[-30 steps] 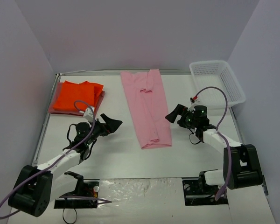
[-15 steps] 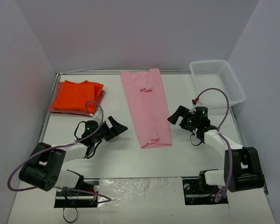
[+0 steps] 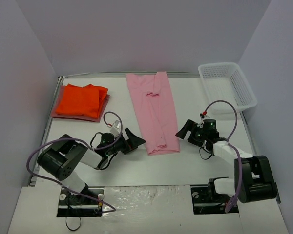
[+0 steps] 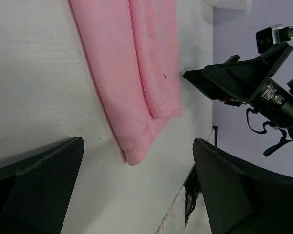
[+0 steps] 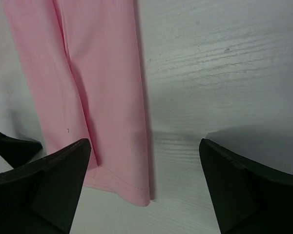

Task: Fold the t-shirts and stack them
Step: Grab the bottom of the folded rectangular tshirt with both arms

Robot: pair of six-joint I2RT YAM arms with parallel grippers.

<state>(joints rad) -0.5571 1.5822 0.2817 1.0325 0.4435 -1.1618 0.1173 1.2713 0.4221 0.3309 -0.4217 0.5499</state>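
Left gripper (image 3: 133, 140) and right gripper (image 3: 183, 130), fingers spread wide, flank the folded light pink cloth t-shirt's (image 3: 154, 109) near end.

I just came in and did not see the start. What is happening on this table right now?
Two arms are folding t-shirts. The light pink t-shirt lies in the middle, folded into a long strip. The left gripper and right gripper sit open at its near end, one on each side, holding nothing. The orange t-shirt lies folded on a dull red t-shirt at the far left.
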